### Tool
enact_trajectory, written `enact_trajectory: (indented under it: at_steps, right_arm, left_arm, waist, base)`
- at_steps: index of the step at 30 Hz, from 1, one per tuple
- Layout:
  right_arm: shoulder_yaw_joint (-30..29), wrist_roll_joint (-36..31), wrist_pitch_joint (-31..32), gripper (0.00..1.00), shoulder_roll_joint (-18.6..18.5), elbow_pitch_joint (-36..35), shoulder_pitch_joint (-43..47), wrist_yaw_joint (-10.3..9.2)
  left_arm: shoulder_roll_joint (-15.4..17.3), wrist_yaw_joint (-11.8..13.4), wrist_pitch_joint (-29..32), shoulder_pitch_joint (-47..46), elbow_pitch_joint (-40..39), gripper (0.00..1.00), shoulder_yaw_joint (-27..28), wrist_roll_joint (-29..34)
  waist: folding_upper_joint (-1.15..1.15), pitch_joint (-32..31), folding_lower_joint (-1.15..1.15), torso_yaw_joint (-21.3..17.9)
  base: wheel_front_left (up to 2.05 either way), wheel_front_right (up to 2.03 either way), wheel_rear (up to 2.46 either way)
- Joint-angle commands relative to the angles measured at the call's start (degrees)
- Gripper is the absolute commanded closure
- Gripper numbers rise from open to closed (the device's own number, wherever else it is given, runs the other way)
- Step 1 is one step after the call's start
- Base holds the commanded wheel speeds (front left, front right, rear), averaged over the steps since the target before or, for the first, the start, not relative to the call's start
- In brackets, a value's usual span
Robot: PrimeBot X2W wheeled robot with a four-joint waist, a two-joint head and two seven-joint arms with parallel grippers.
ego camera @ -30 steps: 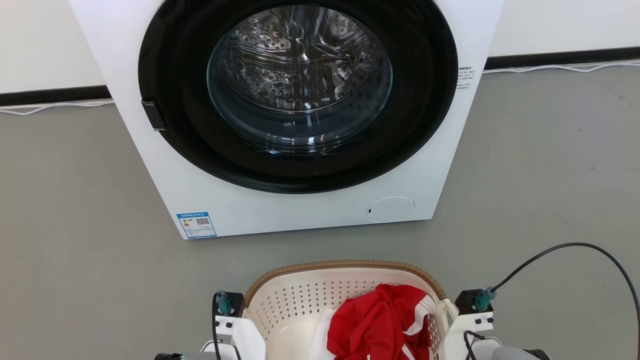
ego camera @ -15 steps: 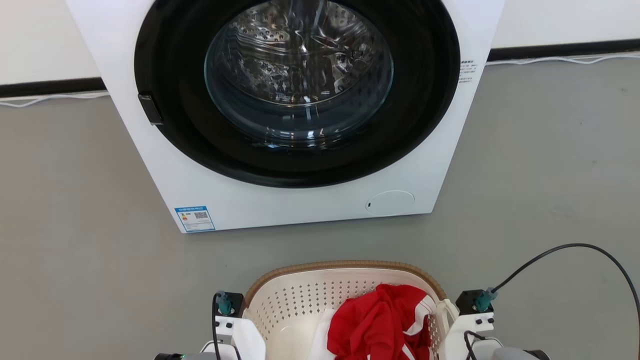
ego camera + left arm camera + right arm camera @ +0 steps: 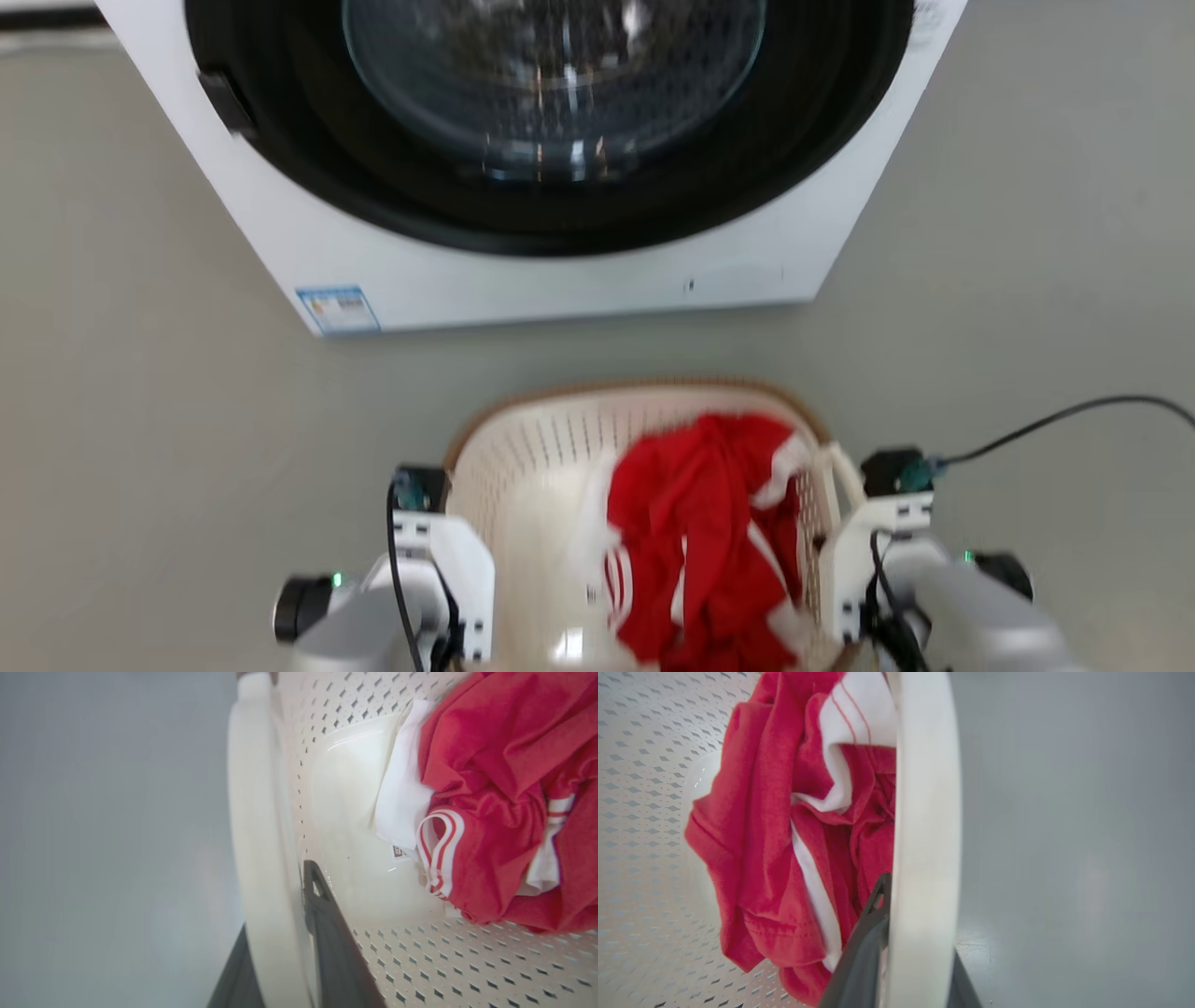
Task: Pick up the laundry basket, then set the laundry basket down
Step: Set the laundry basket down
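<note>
The laundry basket (image 3: 532, 457), cream perforated plastic with a brown rim, sits low in the head view between my two forearms. A red and white garment (image 3: 695, 532) lies inside it. My left gripper (image 3: 280, 905) is shut on the basket's left loop handle (image 3: 254, 812), one dark finger inside the loop and one outside. On the other side, my right gripper (image 3: 920, 924) is shut on the right loop handle (image 3: 927, 788) in the same way. Whether the basket's bottom touches the floor I cannot tell.
A white front-loading washing machine (image 3: 560, 275) stands straight ahead, its round glass door (image 3: 551, 75) closed. Grey floor lies between it and the basket and on both sides. A black cable (image 3: 1055, 415) arcs off my right wrist.
The whole head picture has shifted: the washer has slid up and grown, and more of the basket and my forearms shows, so the camera has moved. Both grippers keep their hold.
</note>
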Motion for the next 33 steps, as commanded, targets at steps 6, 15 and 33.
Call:
enact_trajectory:
  at_steps: [6, 15, 33]
  right_arm:
    - [-0.7, -1.6, -7.0, 1.00, 1.3, -0.5, -6.2, 0.91]
    - [-3.1, -3.6, -13.5, 1.00, 1.3, 0.0, -11.6, 0.91]
    - [-12.0, -12.3, -18.5, 1.00, -2.4, 0.0, -16.9, 0.91]
  left_arm:
    - [-0.2, 1.7, -4.6, -7.4, -1.3, 1.00, 1.3, 1.0]
    - [-0.2, 3.0, -8.2, -14.9, -0.5, 1.00, 1.5, 2.0]
    - [-0.2, 3.2, -13.6, -23.6, -0.9, 1.00, 1.1, 2.7]
  waist:
    - [0.00, 11.5, 0.00, 0.6]
    - [0.00, 22.4, 0.00, 1.4]
    - [0.00, 33.8, 0.00, 4.0]
  base:
    - [0.00, 0.00, 0.00]
    - [0.00, 0.00, 0.00]
    - [0.00, 0.00, 0.00]
